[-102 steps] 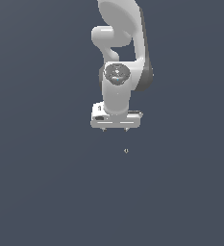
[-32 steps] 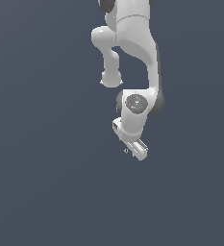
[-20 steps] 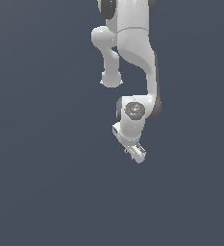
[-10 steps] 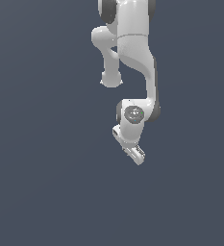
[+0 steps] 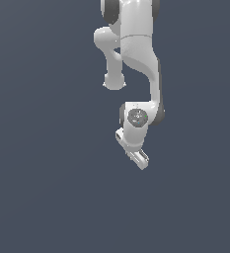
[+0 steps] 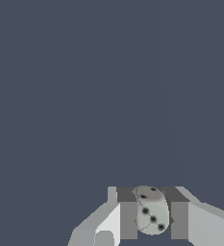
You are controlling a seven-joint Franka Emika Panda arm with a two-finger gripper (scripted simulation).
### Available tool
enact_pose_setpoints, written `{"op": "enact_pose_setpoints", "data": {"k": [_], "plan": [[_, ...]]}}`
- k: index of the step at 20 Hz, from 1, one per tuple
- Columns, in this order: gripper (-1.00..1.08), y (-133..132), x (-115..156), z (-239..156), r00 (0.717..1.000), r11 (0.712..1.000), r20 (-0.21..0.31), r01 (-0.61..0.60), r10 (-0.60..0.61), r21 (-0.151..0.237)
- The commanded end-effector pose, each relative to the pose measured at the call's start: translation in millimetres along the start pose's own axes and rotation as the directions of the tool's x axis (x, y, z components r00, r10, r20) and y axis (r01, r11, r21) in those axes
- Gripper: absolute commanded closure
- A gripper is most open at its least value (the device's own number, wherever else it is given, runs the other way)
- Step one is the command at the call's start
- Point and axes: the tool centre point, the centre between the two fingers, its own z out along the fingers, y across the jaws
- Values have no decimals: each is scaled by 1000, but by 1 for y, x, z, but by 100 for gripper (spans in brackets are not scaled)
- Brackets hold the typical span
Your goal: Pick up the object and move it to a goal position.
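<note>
In the wrist view a small pale grey die-like object (image 6: pixel 151 210) with dark dots sits clamped between my gripper's (image 6: pixel 153 218) two fingers (image 6: pixel 128 218). The jaws are shut on it from both sides. In the exterior view my white gripper (image 5: pixel 136 159) hangs below the arm's wrist (image 5: pixel 136 117), tilted toward the exterior view's right. The object is hidden there behind the gripper's body. Nothing but the plain dark grey ground lies around the gripper.
The white arm (image 5: pixel 136 54) reaches down from the top of the exterior view. The dark grey ground (image 5: pixel 47 188) fills the rest of both views.
The object lay apart below the open gripper five seconds ago; now it is held. Over the last second the wrist and gripper have stayed essentially still.
</note>
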Motion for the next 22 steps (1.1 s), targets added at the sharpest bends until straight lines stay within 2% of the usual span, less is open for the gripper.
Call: {"op": "enact_pose_setpoints", "data": {"k": [1,10,22], "plan": [[108,1,2,-3,1000,1000,0,0,0,1],[108,19,25,-45,1000,1000,0,-1,1,1],[108,70,90,-163,1000,1000,2,-3,3,1]]}}
